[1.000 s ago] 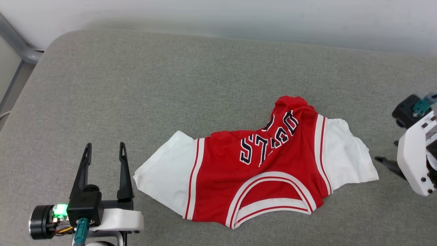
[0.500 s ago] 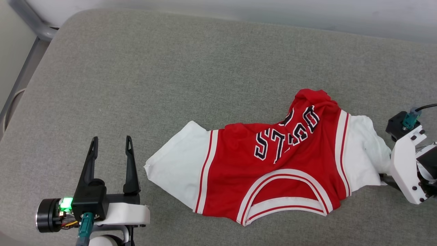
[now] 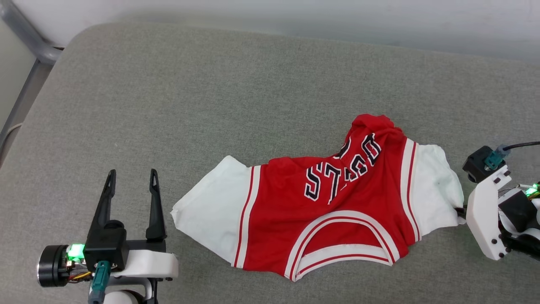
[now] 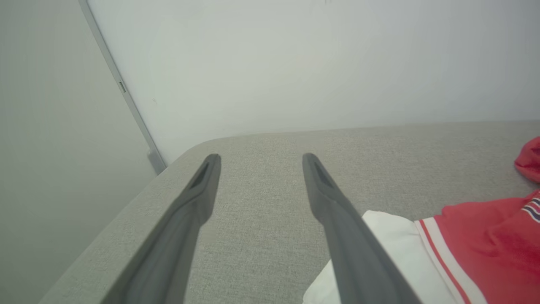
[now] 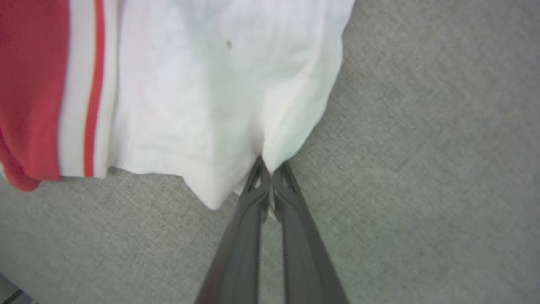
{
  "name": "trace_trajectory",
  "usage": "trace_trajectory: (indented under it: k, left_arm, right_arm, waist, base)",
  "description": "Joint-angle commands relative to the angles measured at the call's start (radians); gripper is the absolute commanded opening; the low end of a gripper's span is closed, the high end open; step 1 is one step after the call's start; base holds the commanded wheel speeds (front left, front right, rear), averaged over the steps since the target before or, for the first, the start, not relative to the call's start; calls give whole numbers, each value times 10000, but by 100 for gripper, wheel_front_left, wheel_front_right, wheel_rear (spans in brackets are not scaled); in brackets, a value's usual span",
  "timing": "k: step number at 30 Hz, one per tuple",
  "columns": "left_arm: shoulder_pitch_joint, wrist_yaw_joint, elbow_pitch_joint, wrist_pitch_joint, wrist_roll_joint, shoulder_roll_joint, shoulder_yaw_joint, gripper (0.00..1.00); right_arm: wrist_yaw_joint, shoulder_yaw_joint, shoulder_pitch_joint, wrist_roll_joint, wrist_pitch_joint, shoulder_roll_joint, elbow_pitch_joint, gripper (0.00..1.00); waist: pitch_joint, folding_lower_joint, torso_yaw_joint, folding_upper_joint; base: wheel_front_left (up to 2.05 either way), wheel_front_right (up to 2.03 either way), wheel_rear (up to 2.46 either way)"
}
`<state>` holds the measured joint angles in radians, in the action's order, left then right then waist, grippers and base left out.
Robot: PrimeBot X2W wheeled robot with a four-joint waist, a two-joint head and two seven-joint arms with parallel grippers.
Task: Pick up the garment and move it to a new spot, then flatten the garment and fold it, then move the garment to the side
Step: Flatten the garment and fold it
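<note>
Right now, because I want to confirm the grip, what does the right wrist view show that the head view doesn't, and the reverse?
Right wrist view: the right gripper with its fingers shut together, pinching the edge of the shirt's white sleeve. Head view: the left gripper open, beside the other sleeve and apart from it, and the black lettering on the crumpled red front. Both: the shirt lying on the grey cushion, with striped trim by the sleeve.
</note>
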<state>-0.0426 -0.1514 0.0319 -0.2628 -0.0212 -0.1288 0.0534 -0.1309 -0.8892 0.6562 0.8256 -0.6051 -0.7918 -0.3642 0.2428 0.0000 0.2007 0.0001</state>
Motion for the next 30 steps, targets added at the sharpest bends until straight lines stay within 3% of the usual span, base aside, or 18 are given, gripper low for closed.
trace_trajectory:
  k: [1, 7, 12, 16, 20, 30]
  left_arm:
    - [59, 28, -13, -25, 58, -139, -93, 100]
    - [30, 380, 41, -25, 13, -778, -350, 100]
    - [-439, 1377, -302, 181, -362, -1619, -391, 100]
    - [-911, 2305, -457, 1372, -876, -2252, -143, 100]
    - [-1349, 2647, -326, 2476, -1476, -2731, 157, 100]
    - [-2235, 2796, 26, 6291, -4265, -4798, 1914, 100]
  right_arm:
    - [5, 17, -264, -77, 281, 6, 144, 0]
    - [6, 768, -874, 19, 1227, -446, 1027, 0]
    - [6, 1732, -1828, -130, 1530, -760, 1701, 0]
    - [6, 2636, -2698, -396, 1503, -676, 2210, 0]
    - [6, 3310, -3326, -659, 1362, -486, 2590, 0]
    - [6, 4964, -4653, -1597, 570, 391, 3686, 0]
  waist:
    - [-299, 0, -195, -1]
    - [-919, 0, -526, -1]
    - [-1257, 0, -672, -1]
    - [-1366, 0, -748, -1]
    - [-1379, 0, -815, -1]
    - [-1281, 0, -1110, -1]
  base:
    - [0, 0, 0]
    - [0, 0, 0]
    - [0, 0, 0]
    - [0, 0, 0]
    - [0, 0, 0]
    - [0, 0, 0]
